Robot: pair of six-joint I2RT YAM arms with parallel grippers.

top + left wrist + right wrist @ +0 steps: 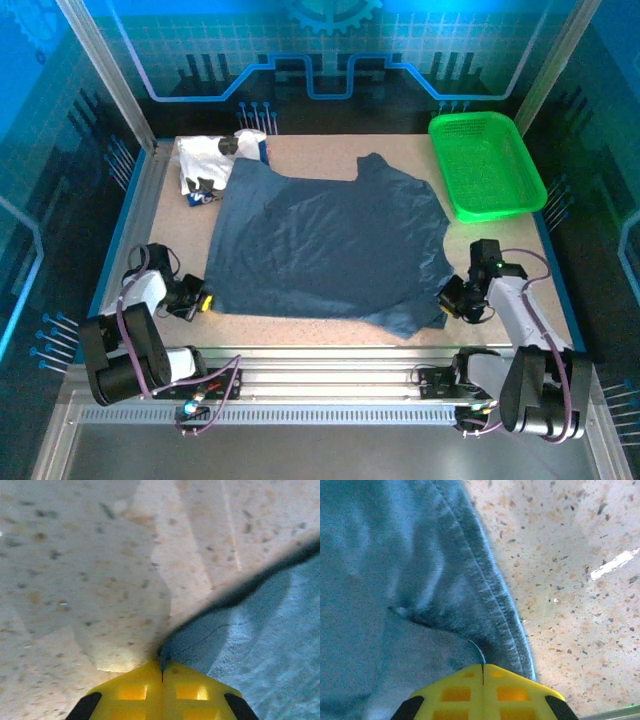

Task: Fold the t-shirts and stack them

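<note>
Overhead, the blue shirt lies spread across the middle of the desk, mostly flat with soft wrinkles. Its near right corner is bunched and folded over beside the right pincer. The left pincer sits low at the shirt's near left corner. From that height the fingers are too small to judge, but the wrist cameras settle it. In the left wrist view the two yellow fingers press together with no gap. The pointed tip of the shirt's corner runs into the seam between them, so the left pincer is clamped on the blue shirt, with bare speckled desk ahead. In the right wrist view the yellow fingers are likewise pressed together where the stitched hem curves down to them. The right pincer grips the blue shirt at its edge, the cloth rucked into a fold just ahead. Around this, the white shirt with dark print lies crumpled at the far left corner of the desk, up against the blue shirt's far left corner. A green basket rests at the far right corner, near the blue shirt but apart from it.
</note>
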